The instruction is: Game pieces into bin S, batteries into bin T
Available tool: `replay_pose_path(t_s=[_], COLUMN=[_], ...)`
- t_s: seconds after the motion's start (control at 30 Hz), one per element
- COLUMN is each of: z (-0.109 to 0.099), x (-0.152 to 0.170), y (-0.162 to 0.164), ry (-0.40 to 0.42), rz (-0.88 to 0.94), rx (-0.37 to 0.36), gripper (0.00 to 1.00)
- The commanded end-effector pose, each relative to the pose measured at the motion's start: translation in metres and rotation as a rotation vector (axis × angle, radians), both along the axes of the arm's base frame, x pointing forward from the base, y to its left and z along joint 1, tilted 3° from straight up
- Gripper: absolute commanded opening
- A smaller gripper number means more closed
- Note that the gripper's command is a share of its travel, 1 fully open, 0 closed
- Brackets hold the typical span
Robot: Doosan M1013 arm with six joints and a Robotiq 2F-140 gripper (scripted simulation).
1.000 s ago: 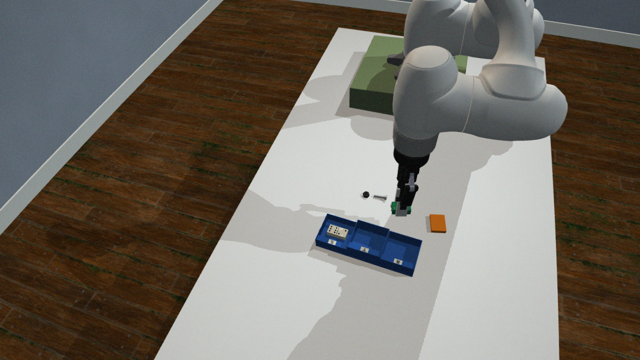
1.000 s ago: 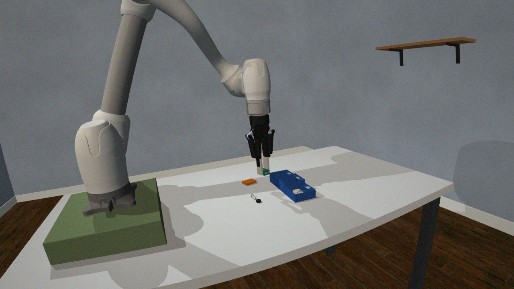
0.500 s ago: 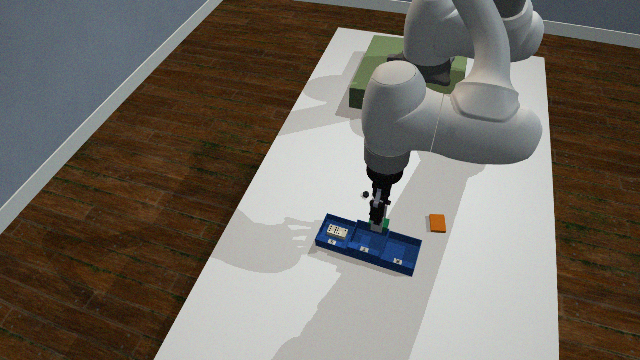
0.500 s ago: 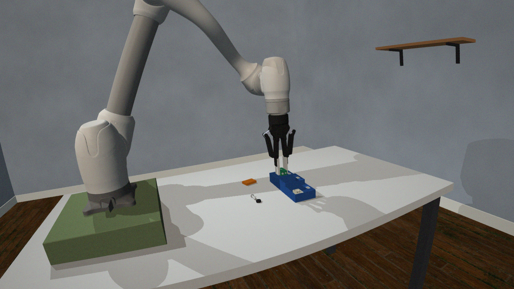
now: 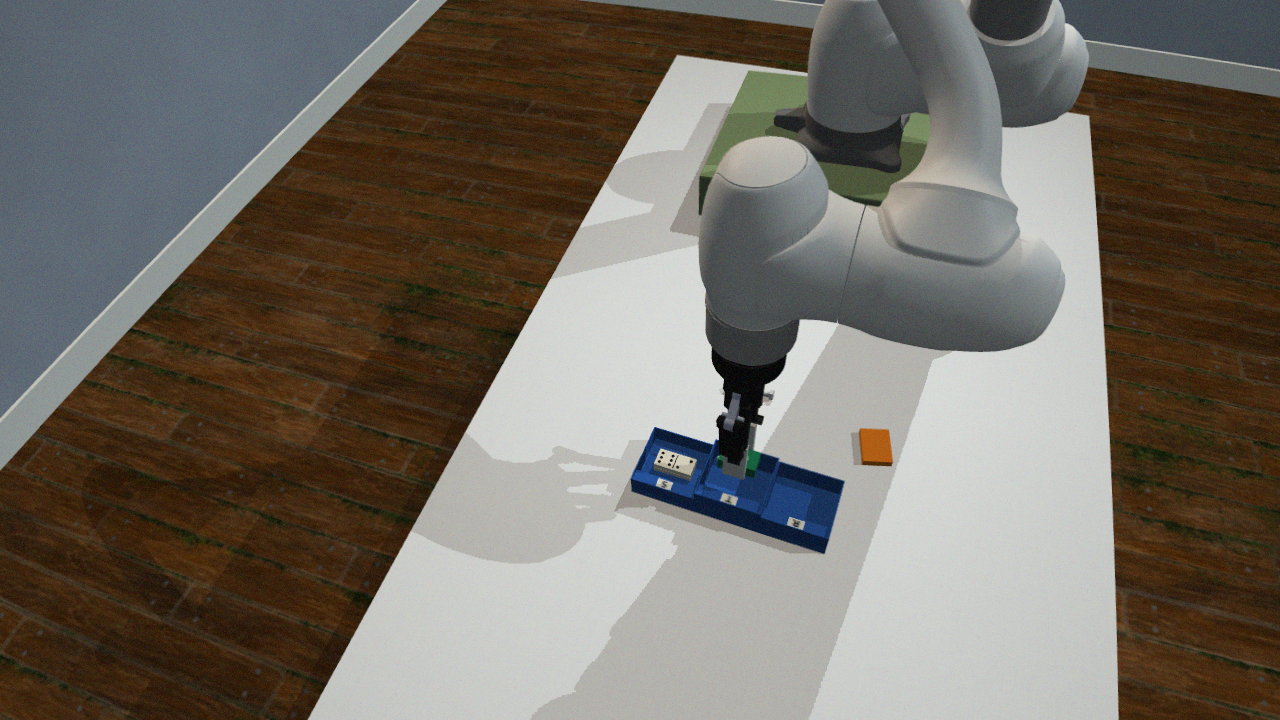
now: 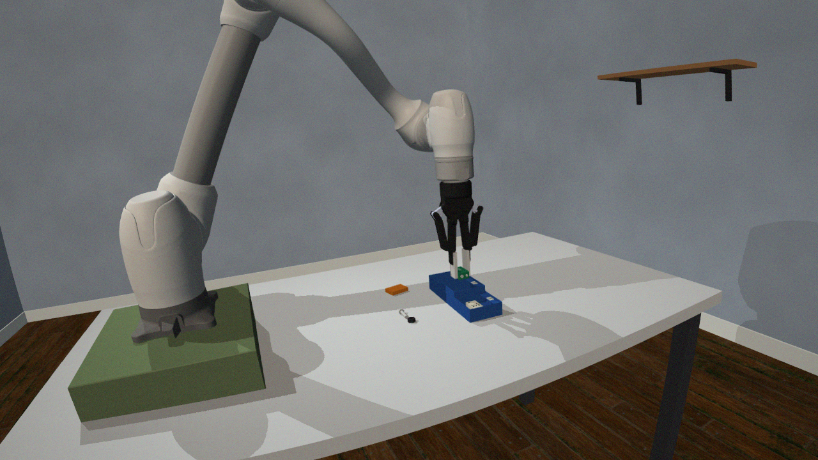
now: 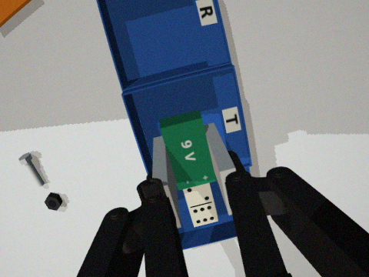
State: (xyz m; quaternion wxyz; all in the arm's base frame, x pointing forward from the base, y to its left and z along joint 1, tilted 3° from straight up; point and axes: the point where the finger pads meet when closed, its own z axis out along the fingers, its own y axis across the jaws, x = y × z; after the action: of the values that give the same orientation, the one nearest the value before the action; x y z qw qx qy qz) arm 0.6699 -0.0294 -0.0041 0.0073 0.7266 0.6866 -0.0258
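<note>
— What is found beneath the gripper (image 7: 197, 187)?
— The open bin marked T (image 7: 232, 119), walled in blue, bins adjoining on both sides.
— And around?
— An orange block (image 5: 875, 445) and a bolt (image 7: 34, 168) are set well apart.

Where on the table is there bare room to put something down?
Bare stretches: beyond the bins toward the near end, and between the orange block and the right edge. Crowded: around the tool holding the battery over bin T, and by the bolt.
</note>
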Motion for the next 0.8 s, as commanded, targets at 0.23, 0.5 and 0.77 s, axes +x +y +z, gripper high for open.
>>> replay_pose_path(t_s=[0.23,0.5,0.77], z=[-0.008,-0.02,-0.036], x=[-0.002,-0.002,-0.003], y=[0.001,0.0,0.0], ry=[0.0,0.0,0.0], rz=[0.0,0.0,0.0], rx=[0.0,0.0,0.0], gripper=[0.13,0.13,0.13])
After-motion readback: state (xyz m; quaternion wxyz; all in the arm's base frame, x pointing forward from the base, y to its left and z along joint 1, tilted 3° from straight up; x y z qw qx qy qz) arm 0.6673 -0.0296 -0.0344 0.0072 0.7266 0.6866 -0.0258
